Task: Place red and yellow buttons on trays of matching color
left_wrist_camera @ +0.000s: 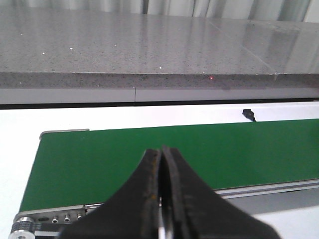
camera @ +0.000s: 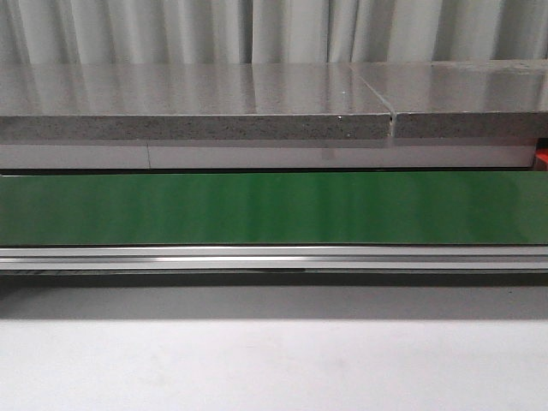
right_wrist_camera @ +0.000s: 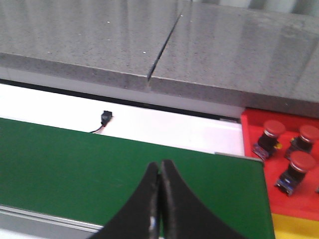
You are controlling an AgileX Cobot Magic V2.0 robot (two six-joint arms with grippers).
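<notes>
Nearest the robot, the white surface (camera: 274,364) lies bare in the front view, and neither arm shows there; each wrist view does show its own hand. The left hand (left_wrist_camera: 160,164) has its fingers pressed together with nothing between them, poised over the near edge of the green belt (left_wrist_camera: 174,154), and the right hand (right_wrist_camera: 159,174) is likewise pressed together and empty above the belt's right end. No button rides on the belt in any view, so the risk, as I judge it, is one of timing: a hand that stays closed when a button arrives would knock it along or off the belt edge instead of taking it. Beyond the right end of the belt sits the red tray (right_wrist_camera: 251,124), already holding red buttons (right_wrist_camera: 295,167) crowded close together (three show clearly, perhaps a fourth at the picture's edge), and another one set down carelessly could strike or tip a neighbour. A yellow tray (right_wrist_camera: 296,226) shows only as a strip just beside the red one, and a drop near that shared border could land in the wrong colour. Behind the belt runs the grey stone ledge (camera: 197,107).
</notes>
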